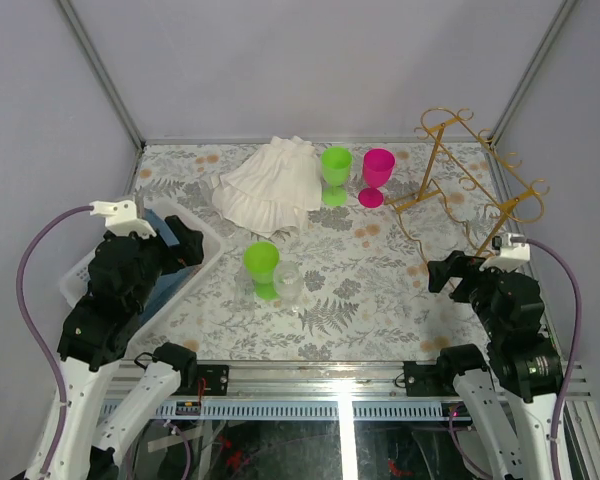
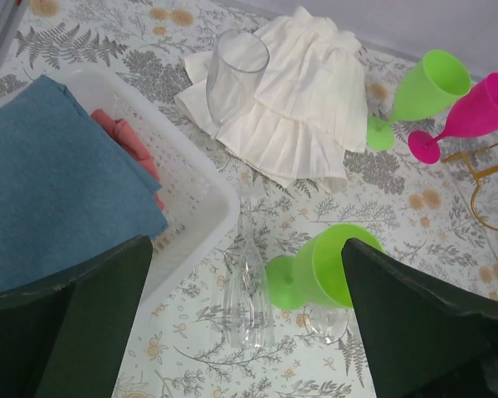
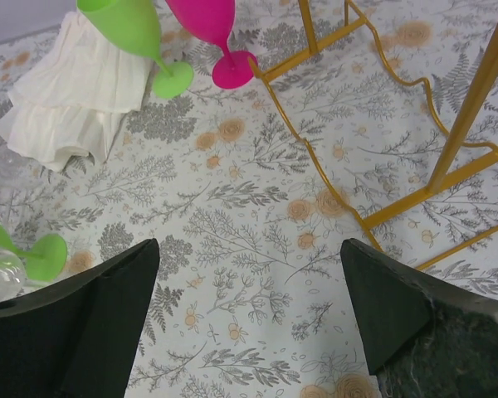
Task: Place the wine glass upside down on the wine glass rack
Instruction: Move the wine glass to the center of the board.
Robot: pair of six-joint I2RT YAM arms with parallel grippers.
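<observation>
Glassware dots the floral counter [image 1: 380, 290]: a green plastic wine glass [image 1: 261, 262] mid-counter beside clear glasses [image 1: 288, 280], a green goblet [image 1: 335, 165] and a pink goblet [image 1: 378, 168] between a crumpled white cloth [image 1: 270, 185] and the gold wire wine glass rack [image 3: 471, 104] far right. Left jaws and right jaws gape wide, empty.

Lab test cell — plain white walls [image 1: 310, 60], aluminium frame rail [image 1: 280, 409]

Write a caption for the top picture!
Left gripper and right gripper open, far green glass and pink glass upright beside the gold rack.
</observation>
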